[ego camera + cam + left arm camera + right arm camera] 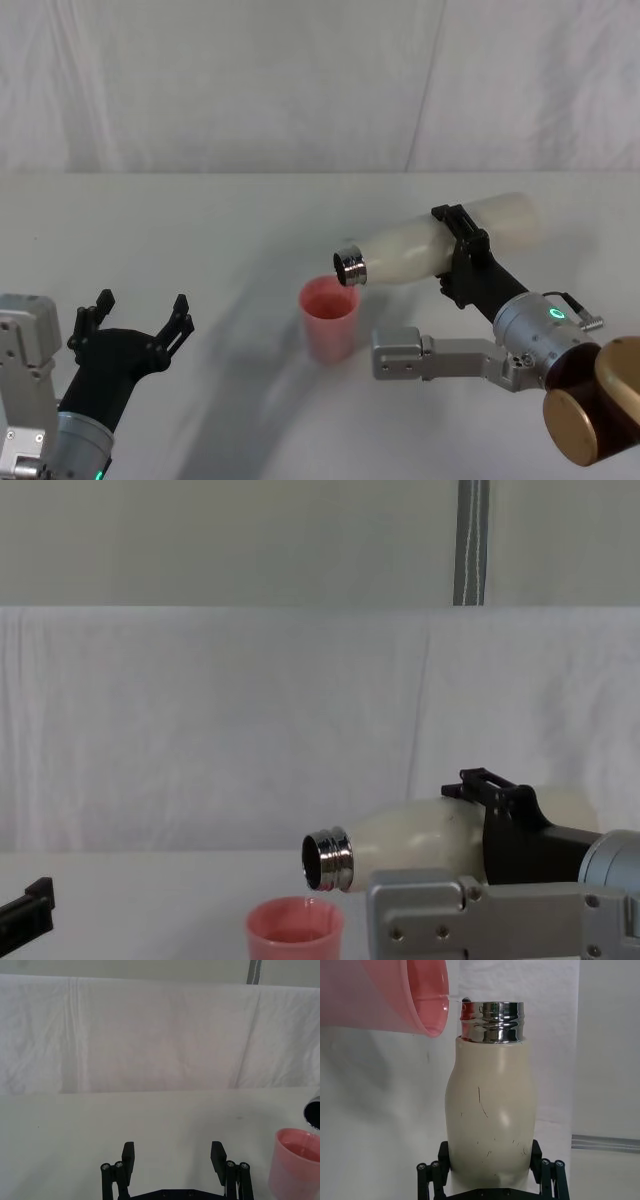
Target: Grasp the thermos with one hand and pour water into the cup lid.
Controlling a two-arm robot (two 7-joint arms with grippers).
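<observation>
Overhead, the table (200,220) is white, with a white cloth (300,80) hung behind it. Above it the thermos (430,245) lies nearly level, the right gripper (462,256) clenched around its body, its steel neck (349,266) just over the rim of the cup lid (330,318). At the near left, the left gripper (140,322) hovers, fingers spread, grasping nothing.

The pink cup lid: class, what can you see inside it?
Inside the cup lid a shallow pool of clear liquid shows, pink from the walls. The right gripper holds the thermos tilted, neck over the rim. The cup's near wall hides how deep the liquid is.
</observation>
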